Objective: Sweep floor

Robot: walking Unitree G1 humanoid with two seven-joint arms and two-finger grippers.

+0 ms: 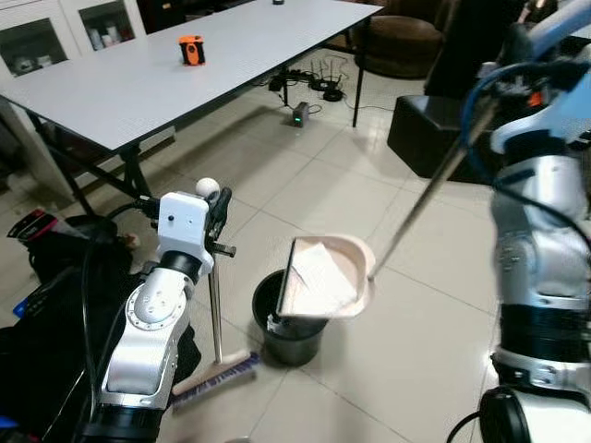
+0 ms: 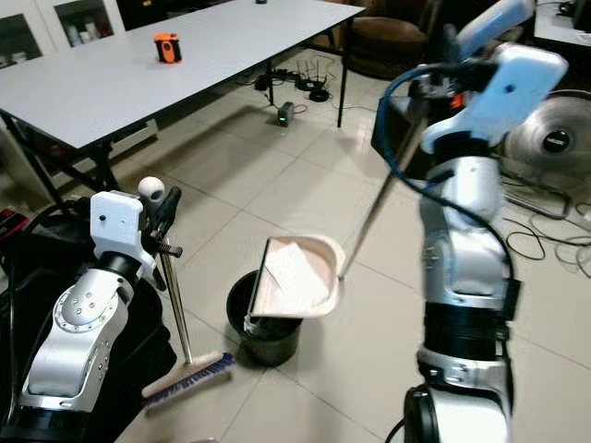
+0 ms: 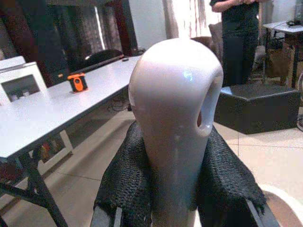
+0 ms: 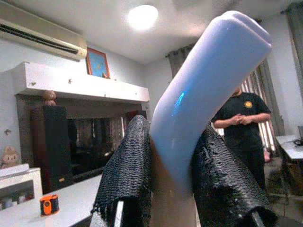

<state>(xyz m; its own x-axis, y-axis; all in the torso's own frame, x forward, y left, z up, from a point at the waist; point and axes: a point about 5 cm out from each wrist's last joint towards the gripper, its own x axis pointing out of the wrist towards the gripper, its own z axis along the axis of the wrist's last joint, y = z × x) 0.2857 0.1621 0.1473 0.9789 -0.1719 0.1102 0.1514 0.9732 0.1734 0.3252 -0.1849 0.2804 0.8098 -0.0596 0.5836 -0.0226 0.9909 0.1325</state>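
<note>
My left gripper (image 1: 218, 207) is shut on the top of the broom handle (image 1: 214, 314), just under its white knob (image 3: 175, 113). The broom stands nearly upright with its bristle head (image 2: 189, 379) on the tiles. Held high, my right gripper (image 2: 434, 83) is shut on the pale blue grip (image 4: 203, 94) of a long-handled dustpan (image 1: 351, 263). The beige pan hangs tilted over the mouth of a black bin (image 1: 292, 338), with crumpled white paper (image 1: 317, 272) lying in the pan.
A grey table (image 1: 111, 92) with an orange object (image 1: 191, 50) stands behind the broom. Cables (image 1: 309, 85) lie under its far end. A black ottoman (image 1: 429, 129), a fan (image 2: 554, 138) and a standing person (image 4: 242, 132) are to the right; black bags (image 1: 42, 305) lie at left.
</note>
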